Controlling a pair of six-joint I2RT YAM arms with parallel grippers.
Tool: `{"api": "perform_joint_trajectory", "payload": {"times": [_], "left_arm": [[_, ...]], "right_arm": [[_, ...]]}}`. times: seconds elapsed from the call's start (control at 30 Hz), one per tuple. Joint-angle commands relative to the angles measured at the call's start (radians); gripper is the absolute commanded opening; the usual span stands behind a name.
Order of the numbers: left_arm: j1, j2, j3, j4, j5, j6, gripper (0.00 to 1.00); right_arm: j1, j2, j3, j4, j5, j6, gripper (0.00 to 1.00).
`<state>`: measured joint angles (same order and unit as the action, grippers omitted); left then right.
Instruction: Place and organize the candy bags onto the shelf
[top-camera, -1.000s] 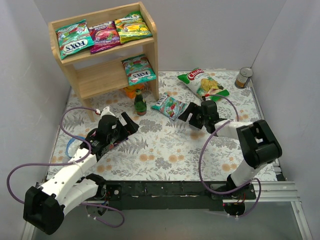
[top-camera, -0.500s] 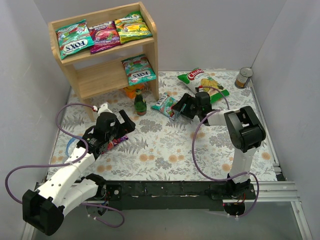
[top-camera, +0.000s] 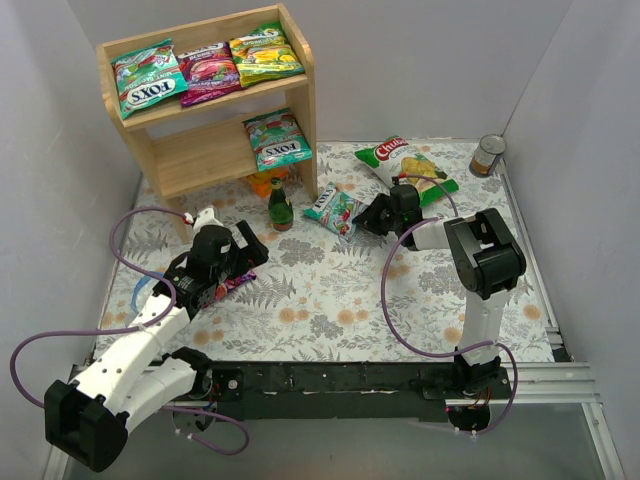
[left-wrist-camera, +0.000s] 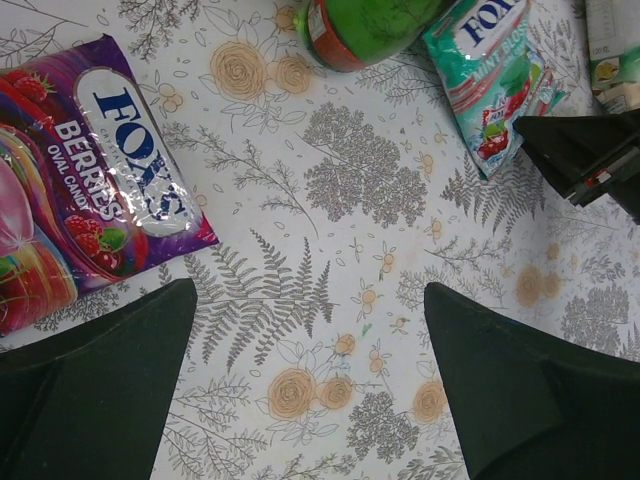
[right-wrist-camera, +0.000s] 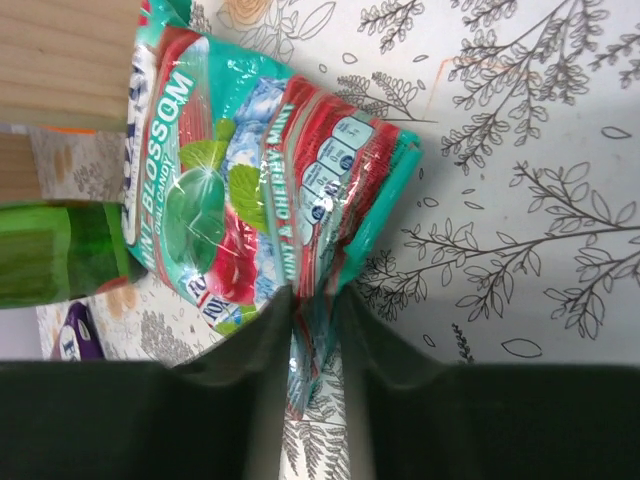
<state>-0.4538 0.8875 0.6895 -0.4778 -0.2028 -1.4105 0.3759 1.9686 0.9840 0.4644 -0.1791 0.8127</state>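
**Mint bag gripped on the table, right of the shelf**

The mint bag is a glossy teal pouch. It is printed with green leaves, red cherries and the words "MINT BLOSSOM", and a red panel of small nutrition icons runs along one side. It lies on the floral table, just right of the shelf foot and beside a green bottle.

The right gripper has its jaws drawn almost together on the near edge of the bag. Crinkled film is pinched between the fingers.

The berries bag is a purple-magenta pouch marked "FOX'S BERRIES OVAL CANDY". It lies flat on the table under the left arm. The left gripper hangs above the cloth next to this bag. Its jaws are spread wide and hold nothing.

On the shelf, the top tier carries three pouches side by side:
- a teal pouch
- a magenta pouch
- a yellow-green pouch

The lower tier holds a second teal pouch at its right end.

A chip bag lies behind the right gripper. A can stands near the far right corner of the table.
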Motion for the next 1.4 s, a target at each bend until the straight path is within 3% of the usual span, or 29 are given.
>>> {"api": "perform_joint_trajectory", "payload": {"times": [0.0,0.1,0.47,0.77,1.17,1.37], "left_arm": [[0.0,-0.015,0.03,-0.05,-0.044,-0.002,0.98],[0.0,-0.019,0.03,-0.064,-0.052,-0.004,0.98],[0.0,-0.038,0.045,-0.113,-0.107,-0.016,0.98],[0.006,-0.091,0.067,-0.137,-0.195,-0.036,0.98],[0.086,-0.056,0.045,-0.134,-0.083,-0.03,0.98],[0.087,0.004,-0.018,-0.076,0.094,-0.061,0.98]], "right_arm": [[0.0,0.027,-0.022,-0.026,0.001,-0.007,0.14],[-0.002,0.03,-0.021,-0.01,-0.016,0.0,0.01],[0.0,-0.053,-0.085,0.034,-0.045,0.019,0.01],[-0.002,-0.283,-0.166,0.031,-0.056,0.023,0.01],[-0.002,-0.649,-0.171,-0.052,-0.039,0.022,0.01],[0.0,-0.731,-0.139,-0.05,-0.103,0.06,0.01]]}}
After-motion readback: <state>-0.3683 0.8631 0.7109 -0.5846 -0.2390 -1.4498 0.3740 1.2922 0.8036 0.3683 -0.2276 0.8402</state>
